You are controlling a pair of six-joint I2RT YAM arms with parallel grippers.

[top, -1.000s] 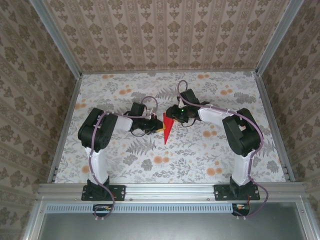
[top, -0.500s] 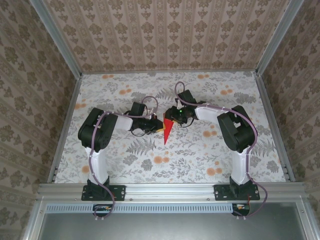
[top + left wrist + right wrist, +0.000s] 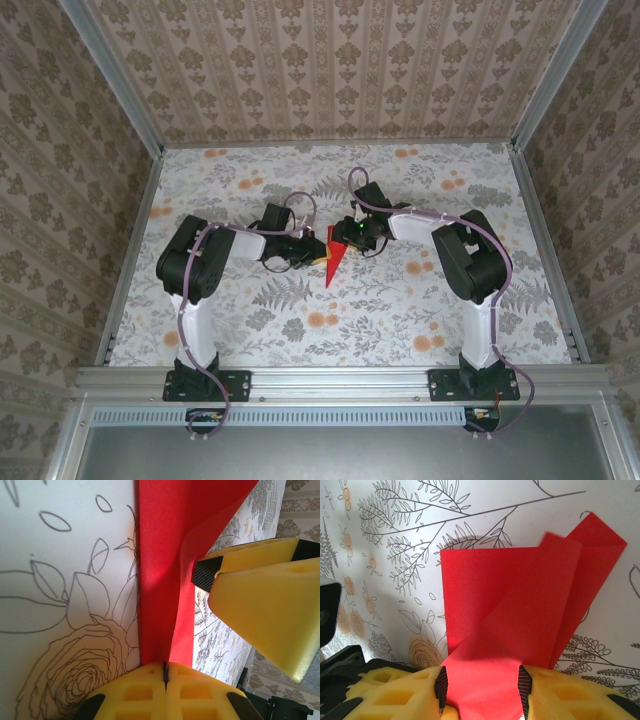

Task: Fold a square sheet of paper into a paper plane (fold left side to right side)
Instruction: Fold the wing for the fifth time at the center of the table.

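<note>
The square sheet of paper (image 3: pixel 333 262) is bright red and folded into a narrow dart, its tip pointing toward the near edge; this is the paper plane. It lies mid-table between both grippers. My left gripper (image 3: pixel 317 252) is shut on the paper's folded edge (image 3: pixel 160 555), its yellow fingertips (image 3: pixel 190 690) pressed together. My right gripper (image 3: pixel 347 237) reaches in from the right. Its jaws stand apart, astride a raised flap of the paper (image 3: pixel 520 605). The right gripper's yellow fingers (image 3: pixel 260 600) sit close beside that flap in the left wrist view.
The table (image 3: pixel 400 300) has a floral cover, with metal rails (image 3: pixel 340 378) at its edges and patterned walls on three sides. Both arms bend inward over the middle. Open tabletop lies in front of and behind the paper.
The right arm has come down a little, toward the paper. The paper's tip has shifted slightly left. The left arm has held still.
</note>
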